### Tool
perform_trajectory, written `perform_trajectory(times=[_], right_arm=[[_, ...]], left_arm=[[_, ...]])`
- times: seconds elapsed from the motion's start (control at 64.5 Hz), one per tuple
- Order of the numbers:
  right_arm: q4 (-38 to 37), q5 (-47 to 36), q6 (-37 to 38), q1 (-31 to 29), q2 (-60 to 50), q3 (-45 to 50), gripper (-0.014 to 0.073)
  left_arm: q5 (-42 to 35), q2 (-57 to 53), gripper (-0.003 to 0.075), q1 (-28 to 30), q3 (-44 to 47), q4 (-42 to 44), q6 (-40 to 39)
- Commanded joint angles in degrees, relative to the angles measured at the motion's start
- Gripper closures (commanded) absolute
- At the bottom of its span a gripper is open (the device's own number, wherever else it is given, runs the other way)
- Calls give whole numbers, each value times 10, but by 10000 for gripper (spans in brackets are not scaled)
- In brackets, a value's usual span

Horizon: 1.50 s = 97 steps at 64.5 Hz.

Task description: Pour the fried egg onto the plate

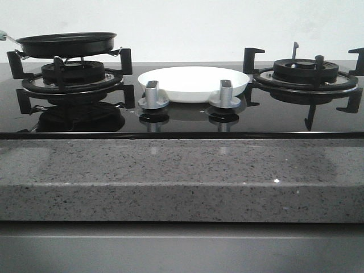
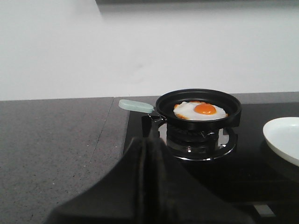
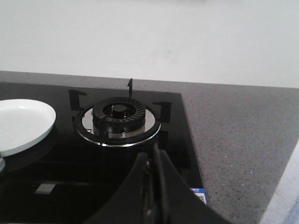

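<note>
1. a black glass hob (image 1: pixel 182 116) sits in a grey speckled stone counter (image 1: pixel 182 176) before a plain white wall
2. the frying pan (image 2: pixel 198 108) stands on the left burner (image 1: pixel 74 77), its pale handle (image 2: pixel 135 106) pointing away from the plate (image 1: pixel 193 83)
3. the fried egg (image 2: pixel 200 110) lies flat in the pan, yolk up
4. the left gripper (image 2: pixel 148 154) and right gripper (image 3: pixel 153 172) have fingers pressed together, holding nothing

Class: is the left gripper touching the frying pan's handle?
Apart. The left wrist view shows the black hob between the closed left gripper and the pan handle.

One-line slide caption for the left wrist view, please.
Shut left hand faces the pan holding the egg on the burner; empty plate beside it.
</note>
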Motion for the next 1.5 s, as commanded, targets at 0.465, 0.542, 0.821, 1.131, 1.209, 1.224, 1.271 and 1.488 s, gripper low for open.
perform_trajectory(times=[0.465,0.542,0.821,1.131,1.209,1.224,1.271,1.488], right_arm=[[1,-16,-3,-3,123,-90,99],[1,-15,-3,-3,124,-90,-14],[1,-25,-3,-3,127,-90,-41],[34,-28,-3,6,255,-129,-41],[34,-28,-3,24,301,-152,-41],[34,-28,-3,28,309,-160,-41],[34,-28,-3,40,336,-176,-40],[33,-29,-3,104,473,-277,-40]], left_arm=[[-66,97,229,-6,-75,1,-7],[-66,97,78,-6,-74,1,-7],[-66,97,70,-6,-74,1,-7],[-66,97,146,-6,-74,1,-7],[-66,97,164,-6,-74,1,-7],[-66,97,167,-6,-74,1,-7],[-66,97,176,-6,-74,1,-7],[-65,97,213,-6,-74,1,-7]])
